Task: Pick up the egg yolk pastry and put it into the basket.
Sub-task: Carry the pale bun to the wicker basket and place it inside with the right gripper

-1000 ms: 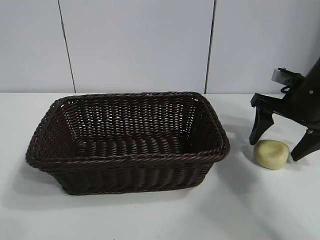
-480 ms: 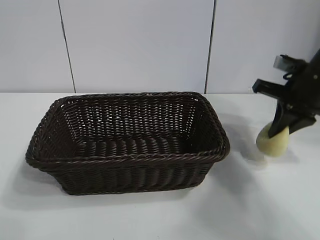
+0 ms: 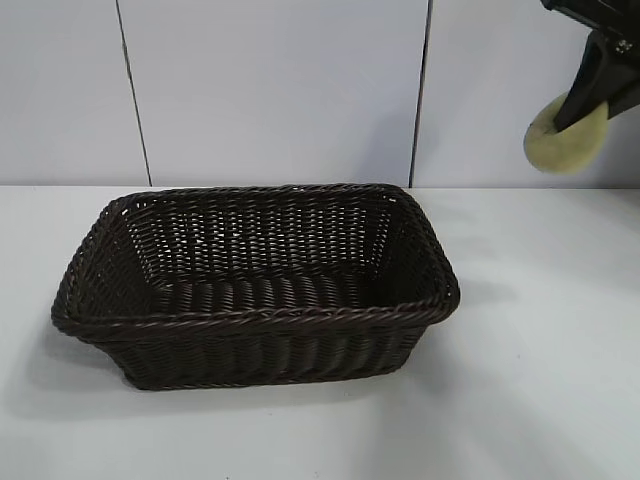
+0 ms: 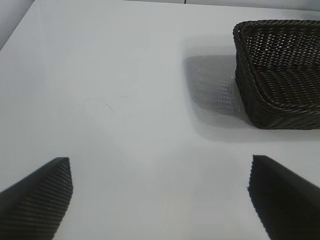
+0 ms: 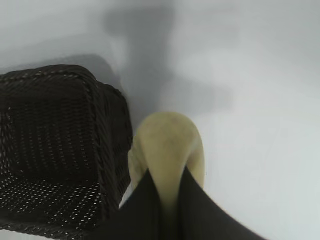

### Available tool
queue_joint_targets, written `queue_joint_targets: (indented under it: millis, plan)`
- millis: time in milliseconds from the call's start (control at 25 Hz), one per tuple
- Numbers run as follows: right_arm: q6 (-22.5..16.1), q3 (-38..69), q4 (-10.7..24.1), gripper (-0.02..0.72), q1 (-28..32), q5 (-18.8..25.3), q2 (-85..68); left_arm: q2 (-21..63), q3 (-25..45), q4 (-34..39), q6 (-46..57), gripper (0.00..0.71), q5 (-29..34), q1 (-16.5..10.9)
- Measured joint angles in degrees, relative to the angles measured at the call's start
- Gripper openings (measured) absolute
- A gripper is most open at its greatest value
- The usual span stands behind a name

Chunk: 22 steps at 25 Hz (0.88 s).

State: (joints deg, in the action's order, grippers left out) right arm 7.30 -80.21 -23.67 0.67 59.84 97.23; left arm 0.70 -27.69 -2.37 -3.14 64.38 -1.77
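The dark brown wicker basket (image 3: pixel 250 280) stands on the white table, left of centre in the exterior view; it also shows in the left wrist view (image 4: pixel 280 75) and the right wrist view (image 5: pixel 50 150). My right gripper (image 3: pixel 580 105) is high at the top right, shut on the pale yellow egg yolk pastry (image 3: pixel 565 135), which is squeezed between the fingers (image 5: pixel 142 205) and hangs well above the table, to the right of the basket. The pastry (image 5: pixel 167 145) bulges out past the fingertips. My left gripper (image 4: pixel 160 172) is open and empty over bare table, away from the basket.
The white table (image 3: pixel 540 380) surrounds the basket. A pale panelled wall (image 3: pixel 280 90) stands behind it. The basket holds nothing.
My right gripper closed on the pastry, which lay on the table beside the basket, and lifted it high, up to the top right of the exterior view.
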Motion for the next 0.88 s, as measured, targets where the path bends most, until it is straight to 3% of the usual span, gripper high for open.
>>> queue_joint_targets:
  millis: [200, 480, 600, 880]
  plan:
    - [-0.3, 0.0, -2.7, 0.024, -9.9, -4.0, 1.3, 0.0, 0.0, 0.0, 0.0, 0.688, 0.0, 0.0]
    - [-1.8, 0.0, -4.6, 0.024, -26.7, -13.9, 4.6, 0.0, 0.0, 0.0, 0.1, 0.688, 0.0, 0.0]
    - [-2.6, 0.0, -4.6, 0.024, -29.4, -16.8, 6.2, 0.0, 0.0, 0.0, 0.1, 0.688, 0.0, 0.0]
    - [-2.8, 0.0, -4.3, 0.024, -29.8, -21.8, 12.1, 0.0, 0.0, 0.0, 0.1, 0.688, 0.0, 0.0]
